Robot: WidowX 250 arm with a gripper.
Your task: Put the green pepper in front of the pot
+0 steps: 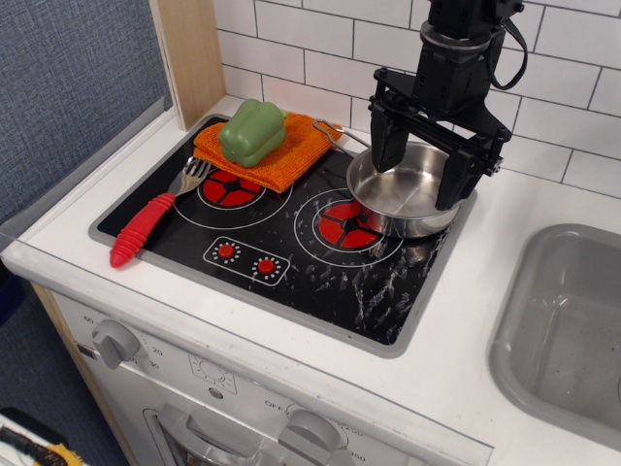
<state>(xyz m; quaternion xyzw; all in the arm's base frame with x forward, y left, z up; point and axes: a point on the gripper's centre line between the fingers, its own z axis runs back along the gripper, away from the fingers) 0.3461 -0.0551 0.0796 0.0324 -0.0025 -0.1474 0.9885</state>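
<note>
The green pepper (252, 131) is a light green, lobed toy lying on an orange cloth (272, 150) at the back left of the black stovetop. The pot (403, 191) is a shiny round steel pan at the stovetop's back right corner, mostly off the right burner, with its thin wire handle pointing back-left toward the cloth. My gripper (417, 173) hangs over the pot with its two black fingers spread wide, one at each side of the pot. It is open and holds nothing. It is well to the right of the pepper.
A fork with a red handle (146, 225) lies on the stove's left side. Two red knobs (245, 258) sit at the stove's front. A grey sink (572, 320) is at the right. A tiled wall runs behind, a wooden post (189, 53) at back left.
</note>
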